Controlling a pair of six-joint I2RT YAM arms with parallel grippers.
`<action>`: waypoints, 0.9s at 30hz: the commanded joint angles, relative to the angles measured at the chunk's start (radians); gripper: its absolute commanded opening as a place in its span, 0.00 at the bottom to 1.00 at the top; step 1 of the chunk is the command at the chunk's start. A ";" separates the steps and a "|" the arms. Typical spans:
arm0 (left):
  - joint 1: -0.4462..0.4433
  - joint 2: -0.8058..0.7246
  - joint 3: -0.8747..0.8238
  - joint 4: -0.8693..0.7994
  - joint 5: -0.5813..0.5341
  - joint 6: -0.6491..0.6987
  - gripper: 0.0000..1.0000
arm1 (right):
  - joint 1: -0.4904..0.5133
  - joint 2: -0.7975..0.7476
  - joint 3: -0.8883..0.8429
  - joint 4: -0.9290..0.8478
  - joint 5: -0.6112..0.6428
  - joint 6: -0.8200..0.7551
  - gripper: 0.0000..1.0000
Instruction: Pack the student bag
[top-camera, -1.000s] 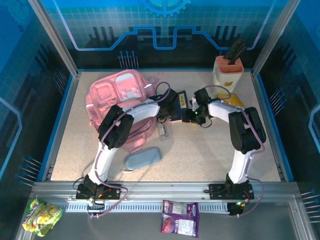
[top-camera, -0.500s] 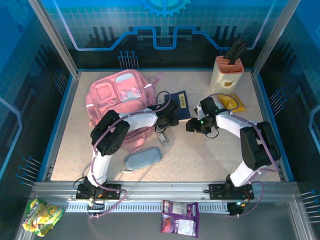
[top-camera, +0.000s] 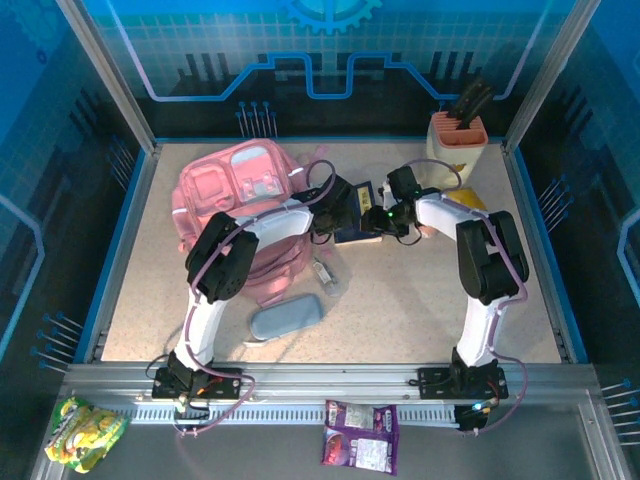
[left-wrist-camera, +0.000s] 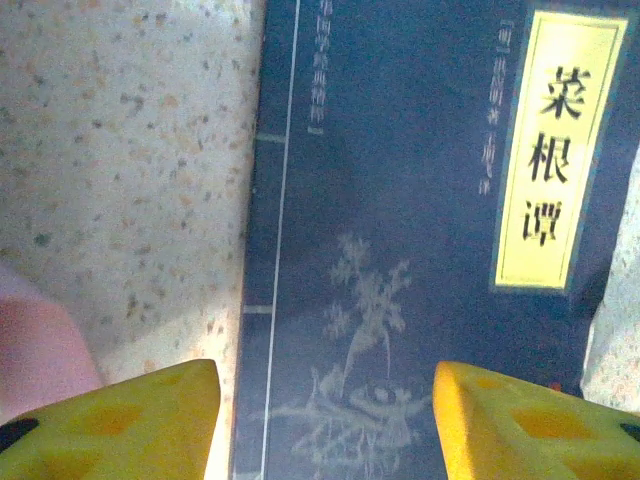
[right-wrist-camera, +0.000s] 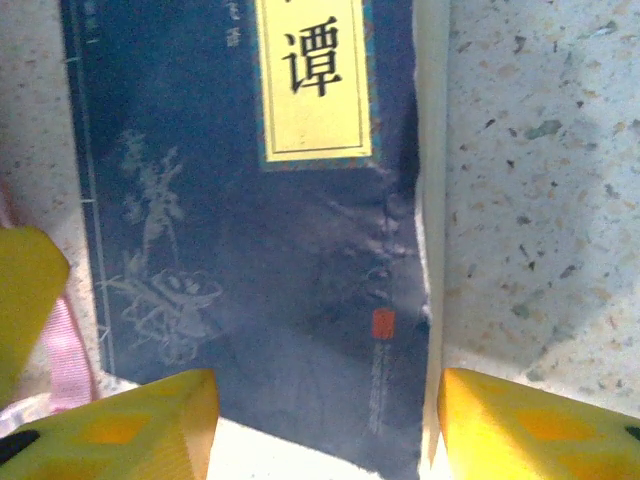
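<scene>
Pink and soft, the student bag is lying at ten o'clock on the bench. Both arms are folding inward, wrists meeting over a dark blue book near twelve o'clock. The left claw is hanging released above its cover, and the right claw is likewise spread, gripping nothing.

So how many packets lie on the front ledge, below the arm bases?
2: a green-yellow packet at the near left corner and a purple packet near the middle; others may lie out of frame.
</scene>
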 joint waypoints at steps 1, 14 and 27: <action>0.011 0.064 0.066 -0.061 0.019 0.001 0.59 | -0.008 0.046 0.063 -0.057 0.046 -0.018 0.61; 0.015 0.106 0.106 -0.026 0.145 0.002 0.51 | 0.022 0.067 0.075 -0.038 -0.008 -0.019 0.51; -0.061 -0.121 -0.213 0.090 0.220 0.000 0.48 | 0.026 -0.239 -0.296 0.016 -0.072 -0.022 0.44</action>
